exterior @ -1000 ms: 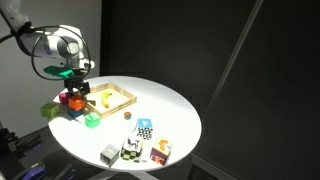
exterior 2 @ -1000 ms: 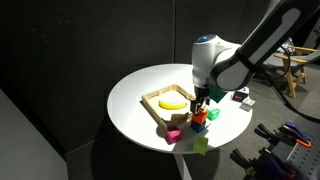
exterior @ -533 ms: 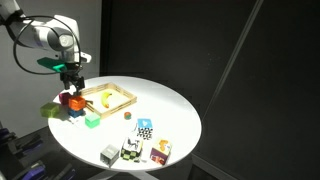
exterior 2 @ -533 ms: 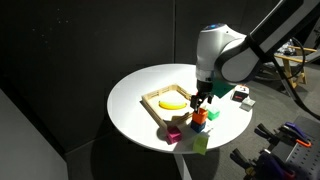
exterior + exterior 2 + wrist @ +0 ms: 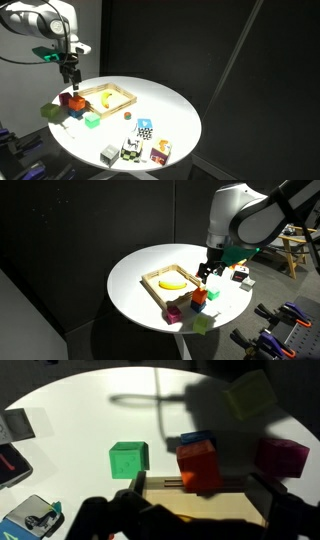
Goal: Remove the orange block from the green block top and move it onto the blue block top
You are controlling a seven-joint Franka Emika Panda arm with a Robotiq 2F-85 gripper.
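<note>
The orange block (image 5: 75,100) sits on top of the blue block (image 5: 75,112), near the round table's edge; both also show in an exterior view, orange (image 5: 198,295) above blue (image 5: 197,306). The green block (image 5: 92,120) (image 5: 212,293) stands alone on the table beside them. In the wrist view the orange block (image 5: 198,465) covers most of the blue block (image 5: 197,437), with the green block (image 5: 128,460) to its left. My gripper (image 5: 68,72) (image 5: 207,271) (image 5: 200,495) is open and empty, raised above the stack.
A wooden tray (image 5: 124,100) (image 5: 158,279) holds a yellow piece (image 5: 174,282). A magenta cube (image 5: 282,457) (image 5: 174,314) and a pale yellow-green piece (image 5: 250,395) (image 5: 50,111) flank the stack. Small boxes (image 5: 145,128) stand at the table's other edge.
My gripper has let go of the orange block on the blue block and risen straight up, clear of the stack.
</note>
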